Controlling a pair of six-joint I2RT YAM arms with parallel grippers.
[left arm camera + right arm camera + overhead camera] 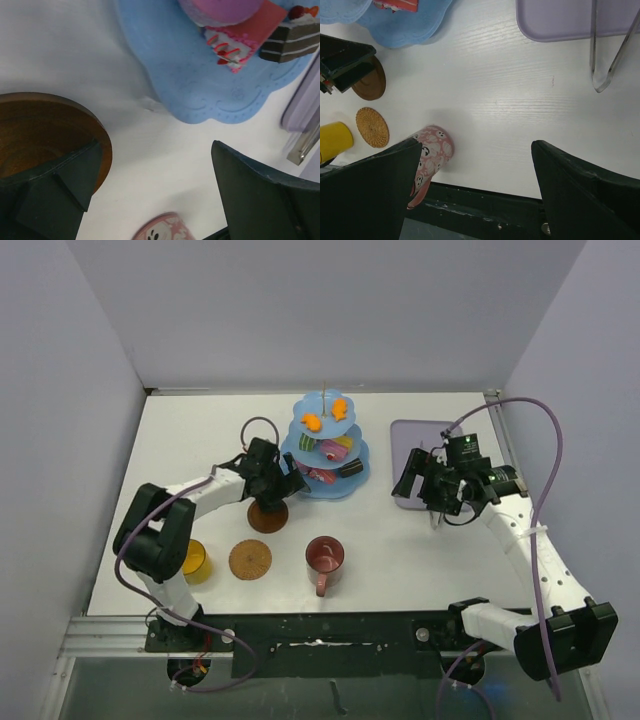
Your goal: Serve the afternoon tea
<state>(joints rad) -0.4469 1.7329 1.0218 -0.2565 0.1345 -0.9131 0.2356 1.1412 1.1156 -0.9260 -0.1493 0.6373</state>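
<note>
The light-blue three-tier stand [325, 445] holds small toy cakes [312, 422] at the back middle. My left gripper [284, 486] is open just left of the stand's base [200, 85]. One of its fingers [55, 190] sits over the edge of the smooth dark-brown coaster [267, 517], which also shows in the left wrist view [45, 130]. A woven coaster [250, 559] lies in front of it. The dark-red patterned mug [325, 558] stands near the front middle, and the yellow mug [193, 562] stands at the front left. My right gripper [425, 486] is open and empty above the table; the red mug [432, 150] is at its left.
A lilac tray [412, 435] lies at the back right, partly under my right arm, and shows in the right wrist view [560, 20]. Metal tongs [605, 55] rest across its edge onto the table. The table's front edge [485, 192] is well in front of the right gripper.
</note>
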